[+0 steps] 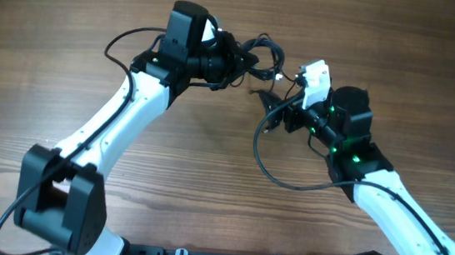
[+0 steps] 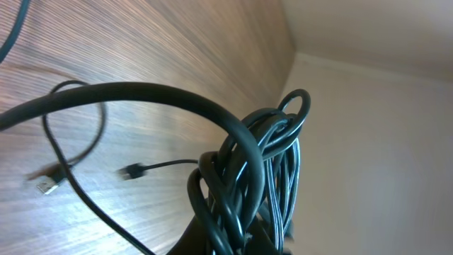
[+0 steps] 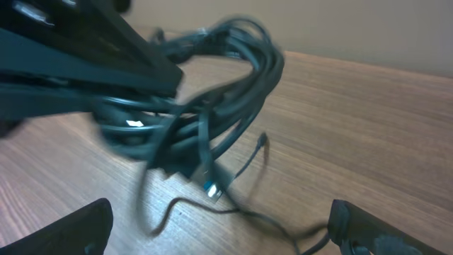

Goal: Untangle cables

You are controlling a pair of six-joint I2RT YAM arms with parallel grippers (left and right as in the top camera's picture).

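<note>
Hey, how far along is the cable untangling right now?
Done: very little. The cables form one bunched coil, and only a couple of plug ends trail free. In hand: the left gripper is shut on the coil and seems to hold it above the table. The right gripper is open beside it, holding nothing. Left: separating all the cords.
</note>
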